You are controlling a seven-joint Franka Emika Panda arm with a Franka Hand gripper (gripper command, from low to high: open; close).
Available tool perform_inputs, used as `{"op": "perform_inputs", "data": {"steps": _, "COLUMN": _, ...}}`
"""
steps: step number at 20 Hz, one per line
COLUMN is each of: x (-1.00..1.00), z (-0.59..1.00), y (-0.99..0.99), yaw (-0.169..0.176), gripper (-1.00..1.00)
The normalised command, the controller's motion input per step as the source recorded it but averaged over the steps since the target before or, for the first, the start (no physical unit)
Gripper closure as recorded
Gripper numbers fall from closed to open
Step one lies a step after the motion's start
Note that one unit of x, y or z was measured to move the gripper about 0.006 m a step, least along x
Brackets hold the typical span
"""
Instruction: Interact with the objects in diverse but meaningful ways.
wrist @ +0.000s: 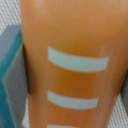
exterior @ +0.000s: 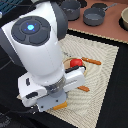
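An orange-yellow pastry [wrist: 75, 45] with pale ridges fills the wrist view, very close to the camera. A grey and teal finger [wrist: 11, 75] presses against its side; the other finger shows at the right edge. In the exterior view my gripper [exterior: 52, 103] is low over the striped mat [exterior: 102, 60], and an orange end of the pastry [exterior: 60, 106] sticks out beneath it. The red tomato [exterior: 76, 63] lies on the mat just beyond my wrist. The yellow block and the sausage are hidden.
An orange-brown stick [exterior: 93, 61] lies past the tomato, another [exterior: 83, 88] nearer the mat's front. Two grey pots [exterior: 70, 7] [exterior: 93, 17] stand on the brown table at the back. A pale bowl [exterior: 124, 19] is at the exterior view's right edge. My arm hides much of the mat.
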Motion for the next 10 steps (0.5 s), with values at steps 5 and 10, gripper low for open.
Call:
{"op": "perform_inputs", "data": {"steps": 5, "x": 0.20, "z": 0.16, "y": 0.01, "yaw": 0.000, "gripper": -1.00}}
{"op": "perform_inputs", "data": {"steps": 10, "x": -0.01, "z": 1.00, "y": 0.25, "yaw": 0.001, "gripper": -1.00}}
